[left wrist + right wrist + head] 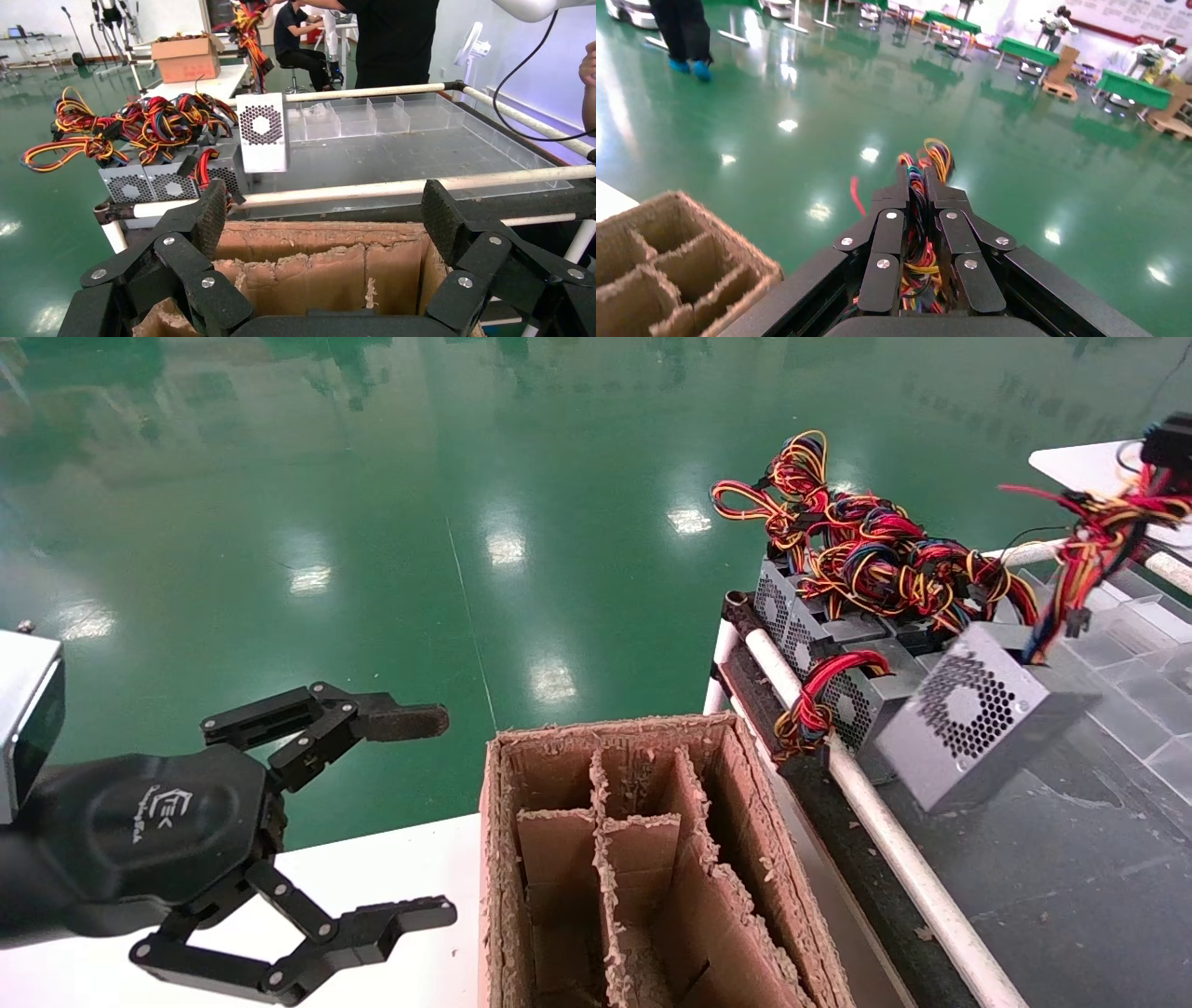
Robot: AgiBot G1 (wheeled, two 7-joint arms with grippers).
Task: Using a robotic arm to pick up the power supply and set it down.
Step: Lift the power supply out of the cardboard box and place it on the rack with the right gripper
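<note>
The power supply (968, 719), a grey metal box with a honeycomb fan grille, hangs tilted by its wire bundle (1099, 533) low over the dark tabletop (1071, 877). I cannot tell whether its lower corner touches the top. The left wrist view shows the power supply (262, 133) beyond the rail. My right gripper (1169, 444) at the far upper right is shut on those wires. In the right wrist view the wires (918, 239) fill the narrow gap of the right gripper (918, 184). My left gripper (438, 814) stands open and empty beside the carton; the left gripper (325, 210) frames the carton's rim.
A brown divided cardboard carton (652, 859) (316, 260) (666, 260) stands between the arms. Several more grey power supplies (819, 645) (154, 182) with tangled wires sit at the table's corner. A white rail (875, 822) edges the table. Clear plastic trays (1145, 645) lie at the right.
</note>
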